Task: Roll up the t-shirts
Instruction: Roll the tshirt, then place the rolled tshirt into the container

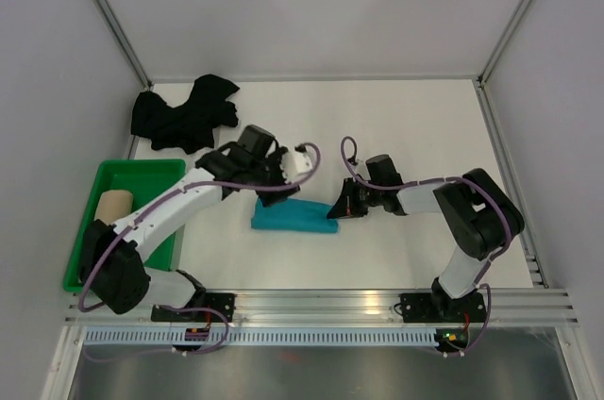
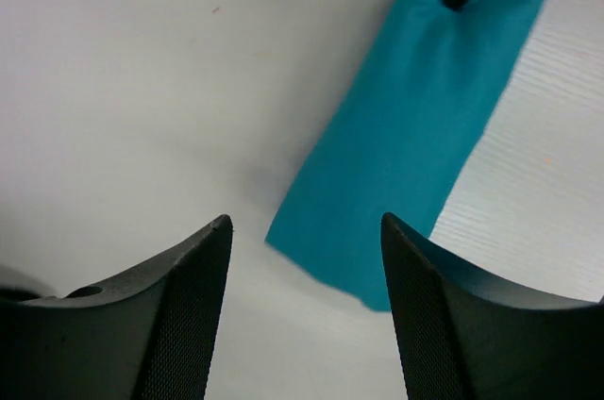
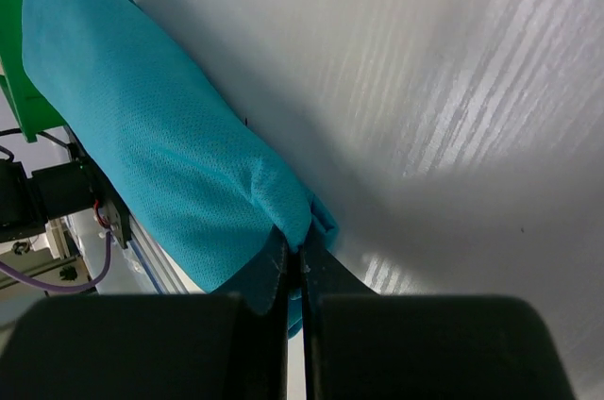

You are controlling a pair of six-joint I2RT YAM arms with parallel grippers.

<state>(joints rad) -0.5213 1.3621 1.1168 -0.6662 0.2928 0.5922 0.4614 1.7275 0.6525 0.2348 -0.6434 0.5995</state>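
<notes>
**A:** How does the table [image 1: 425, 126] lie?

**B:** The green tray [image 1: 142, 169] sits at eight o'clock and the crumpled black shirt [image 1: 184, 117] at ten. The teal shirt [image 1: 293, 218] is a long bundle at centre, running nine to three. A tan roll [image 1: 115, 204] rests in the tray.

**A:** And the claws?

**B:** The right claw [image 3: 300, 254] is pinched onto the bundle's three-o'clock end. The left claw [image 2: 306, 221] hangs spread and empty above the nine-o'clock end, so it is probably the one to take that end.

**A:** Do the views differ?

**B:** The right wrist and top views show the pinch. The left wrist view shows the bundle stretching away toward one o'clock.
</notes>
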